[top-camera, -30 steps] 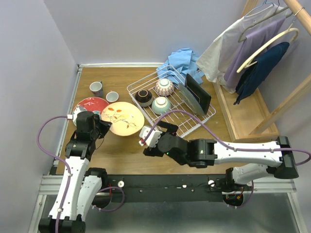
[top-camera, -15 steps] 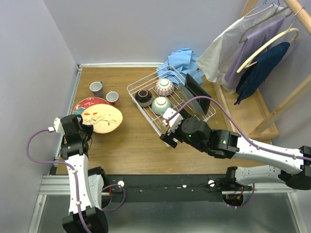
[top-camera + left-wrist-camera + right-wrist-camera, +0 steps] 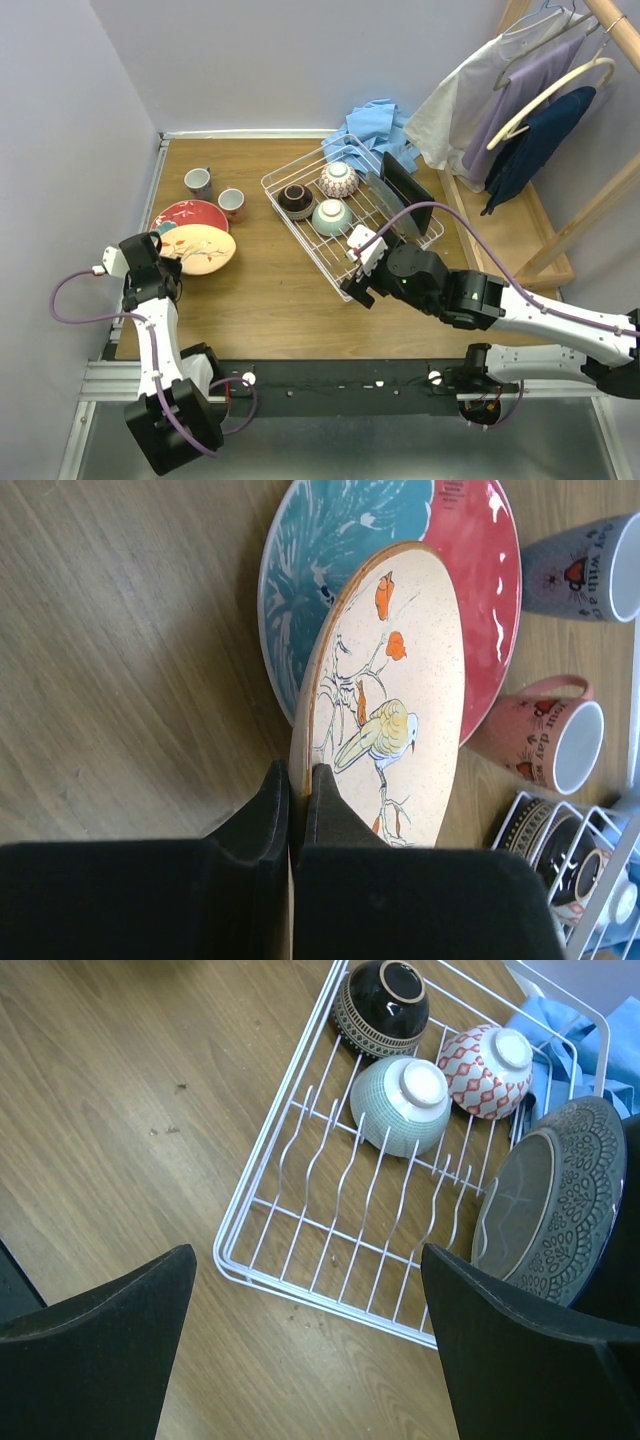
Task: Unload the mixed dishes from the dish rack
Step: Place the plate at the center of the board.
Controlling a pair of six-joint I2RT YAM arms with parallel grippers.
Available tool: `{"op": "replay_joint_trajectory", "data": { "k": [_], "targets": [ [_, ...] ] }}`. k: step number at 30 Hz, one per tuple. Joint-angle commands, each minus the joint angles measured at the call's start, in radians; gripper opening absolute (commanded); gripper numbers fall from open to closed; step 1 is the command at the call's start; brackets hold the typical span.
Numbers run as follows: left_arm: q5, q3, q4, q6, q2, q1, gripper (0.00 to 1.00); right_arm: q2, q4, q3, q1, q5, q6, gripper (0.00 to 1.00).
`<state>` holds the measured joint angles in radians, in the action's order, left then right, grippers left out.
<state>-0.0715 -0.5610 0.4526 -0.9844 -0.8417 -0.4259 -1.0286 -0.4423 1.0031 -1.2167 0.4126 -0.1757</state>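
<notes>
My left gripper [image 3: 298, 780] is shut on the near rim of a cream bird-patterned plate [image 3: 395, 690], which is tilted over a red and teal plate [image 3: 490, 580] at the table's left [image 3: 200, 250]. The white wire dish rack [image 3: 315, 255] holds a dark bowl [image 3: 385, 1000], a pale green bowl [image 3: 405, 1100], a red-patterned bowl [image 3: 487, 1060], an upright grey plate [image 3: 550, 1205] and a black square plate [image 3: 408, 190]. My right gripper [image 3: 308, 1260] hangs wide open over the rack's near corner [image 3: 360, 268] with nothing between its fingers.
A grey cup [image 3: 198, 182] and a pink cup [image 3: 232, 203] stand behind the plates on the left. A blue cloth [image 3: 375, 130] lies behind the rack. A wooden clothes rack [image 3: 500, 250] with hanging garments fills the right side. Walls close the back and left.
The left arm carried the cream plate leftward, from the table's middle to over the red and teal plate. The right gripper swung right and away, to the rack's near corner, staying open.
</notes>
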Motion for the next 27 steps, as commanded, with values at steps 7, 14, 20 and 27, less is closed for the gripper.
{"op": "replay_joint_trajectory", "data": {
  "k": [7, 14, 20, 27],
  "targets": [
    [0.004, 0.029, -0.322, -0.062, -0.111, -0.04, 0.01, 0.044, -0.009, -0.049, 0.014, -0.023, 0.015, 1.0],
    [0.062, 0.019, -0.385, -0.031, -0.244, -0.042, 0.22, 0.039, -0.007, -0.055, 0.02, -0.015, 0.005, 1.0],
    [0.111, 0.0, -0.394, 0.01, -0.316, -0.042, 0.38, 0.032, 0.004, -0.06, 0.028, -0.017, -0.002, 1.0],
    [0.118, -0.037, -0.353, 0.07, -0.372, -0.04, 0.58, 0.021, 0.002, -0.061, 0.034, -0.023, -0.005, 1.0]
  ]
}}
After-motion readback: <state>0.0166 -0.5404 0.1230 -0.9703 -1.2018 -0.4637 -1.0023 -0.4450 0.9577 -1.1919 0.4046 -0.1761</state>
